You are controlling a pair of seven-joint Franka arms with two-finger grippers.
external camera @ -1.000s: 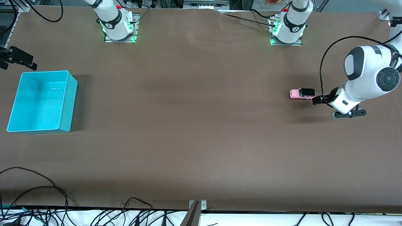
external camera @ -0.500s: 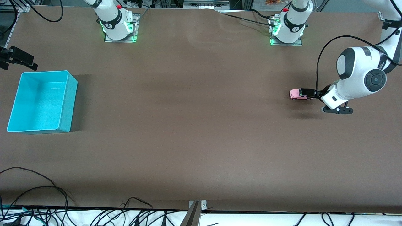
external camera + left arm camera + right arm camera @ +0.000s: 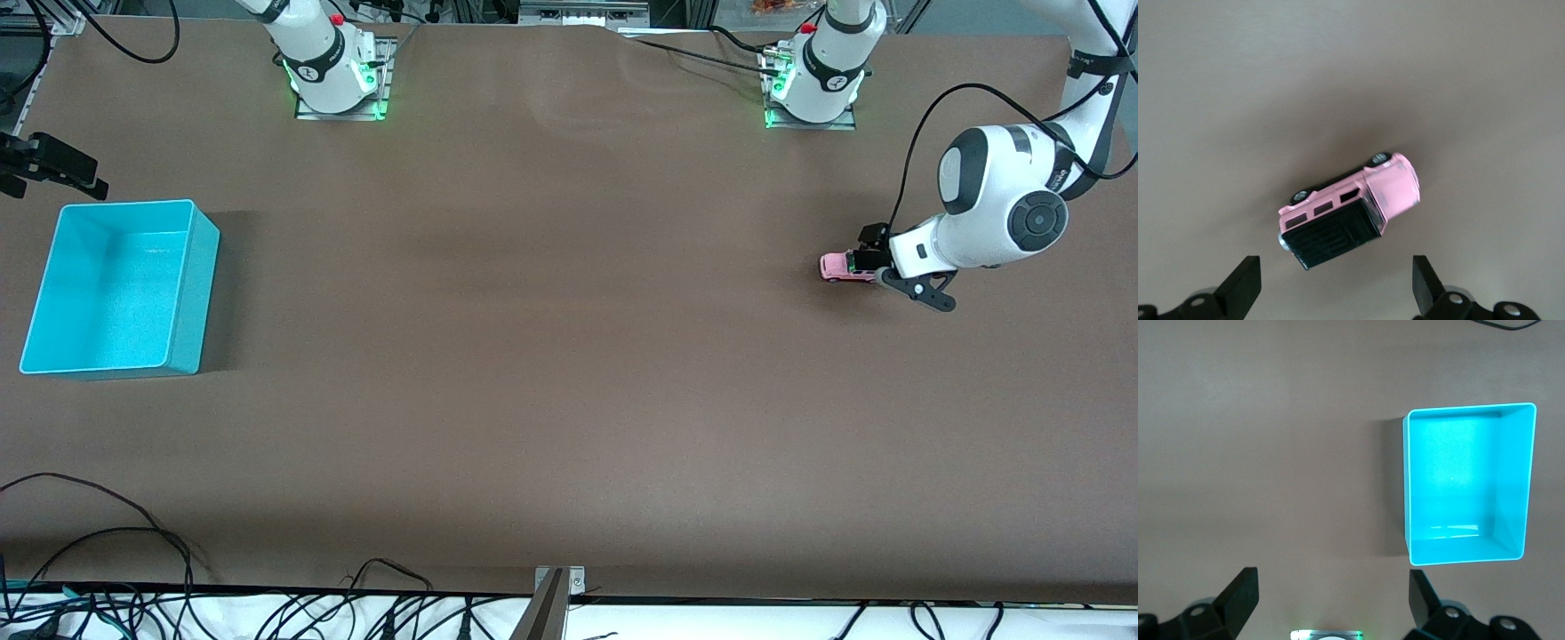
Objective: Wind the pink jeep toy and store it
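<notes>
The pink jeep toy [image 3: 837, 267] stands on the brown table toward the left arm's end, with its black roof up. In the left wrist view the jeep [image 3: 1348, 210] lies just ahead of the fingertips and outside the gap between them. My left gripper [image 3: 880, 256] is open and empty, low over the jeep's black-roofed end; it also shows in the left wrist view [image 3: 1333, 275]. My right gripper [image 3: 1331, 590] is open and empty, held high over the table near its own base, and waits. The turquoise bin [image 3: 116, 284] stands empty at the right arm's end and also shows in the right wrist view [image 3: 1466, 483].
In the front view my right gripper shows just above the bin. Cables [image 3: 107, 533] lie along the table edge nearest the front camera. The two arm bases [image 3: 338, 84] [image 3: 813, 89] stand along the top edge.
My left gripper has moved toward the jeep, from beside it to over its black-roofed end, and the wrist has turned. The jeep, the bin and the right arm have not moved.
</notes>
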